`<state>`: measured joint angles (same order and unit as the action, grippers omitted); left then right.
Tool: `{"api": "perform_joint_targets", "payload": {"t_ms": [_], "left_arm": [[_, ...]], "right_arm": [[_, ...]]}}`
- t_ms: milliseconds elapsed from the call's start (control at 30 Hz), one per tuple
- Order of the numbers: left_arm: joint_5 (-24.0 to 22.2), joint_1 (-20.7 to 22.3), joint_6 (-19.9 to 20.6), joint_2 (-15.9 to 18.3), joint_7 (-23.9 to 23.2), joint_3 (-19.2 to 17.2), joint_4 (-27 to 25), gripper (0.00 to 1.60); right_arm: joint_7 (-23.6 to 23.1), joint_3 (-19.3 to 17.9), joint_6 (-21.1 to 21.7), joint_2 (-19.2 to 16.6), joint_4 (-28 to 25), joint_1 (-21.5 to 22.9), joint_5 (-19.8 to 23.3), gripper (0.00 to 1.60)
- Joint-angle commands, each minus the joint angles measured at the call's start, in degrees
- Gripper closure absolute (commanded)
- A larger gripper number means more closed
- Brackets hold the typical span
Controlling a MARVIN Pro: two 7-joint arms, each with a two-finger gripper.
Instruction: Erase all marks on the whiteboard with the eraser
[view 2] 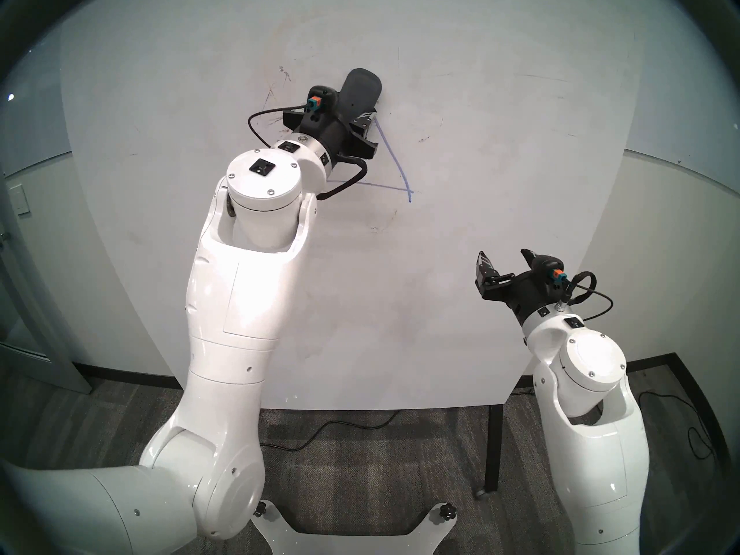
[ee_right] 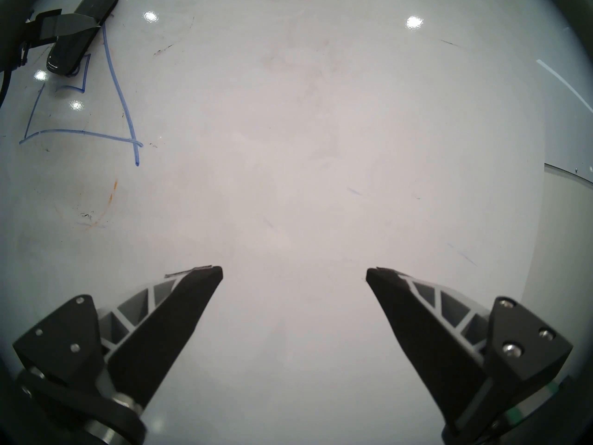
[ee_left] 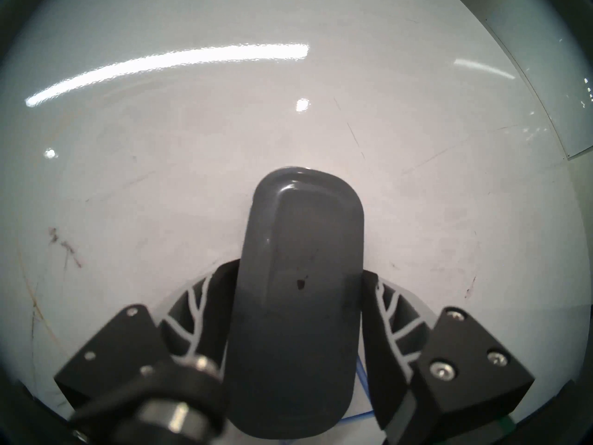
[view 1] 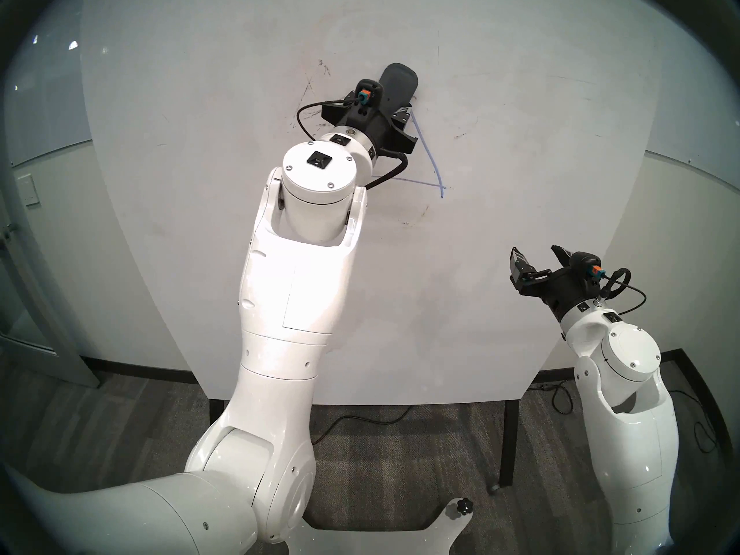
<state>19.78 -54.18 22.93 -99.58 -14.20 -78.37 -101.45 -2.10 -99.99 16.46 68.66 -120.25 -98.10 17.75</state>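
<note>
The whiteboard point(view 1: 480, 302) stands upright in front of me, glossy white and faintly smeared. My left gripper point(view 1: 390, 105) is shut on the dark grey eraser point(view 1: 398, 87), which lies flat against the board at the top of the blue triangle marks point(view 1: 430, 157). In the left wrist view the eraser point(ee_left: 298, 229) sits between both fingers. The right wrist view shows the triangle lines point(ee_right: 122, 94), part of a small square point(ee_right: 81, 78), and the eraser point(ee_right: 81, 36) covering the top. Dark smudged streaks point(view 1: 316, 81) lie left of the eraser. My right gripper point(view 1: 536, 254) hangs open and empty at the lower right.
An orange-brown arc smudge point(ee_right: 109, 197) lies below the triangle. Black legs point(view 1: 506, 442) hold the board over grey carpet, where a cable point(view 1: 360, 416) runs. A light switch point(view 1: 30, 189) is on the wall at far left.
</note>
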Motion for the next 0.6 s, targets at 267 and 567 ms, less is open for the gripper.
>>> {"api": "perform_joint_targets", "payload": {"t_ms": [267, 567], "left_arm": [[0.38, 0.47, 1.11, 1.66, 0.01, -3.73, -2.43, 1.60], [0.54, 1.67, 0.07, -0.77, 0.85, -1.22, 0.84, 1.60]], "right_arm": [[-0.10, 0.04, -0.21, -0.07, -1.30, 0.42, 0.02, 0.00], [-0.09, 0.04, -0.20, -0.07, -1.32, 0.41, 0.02, 0.00]]}}
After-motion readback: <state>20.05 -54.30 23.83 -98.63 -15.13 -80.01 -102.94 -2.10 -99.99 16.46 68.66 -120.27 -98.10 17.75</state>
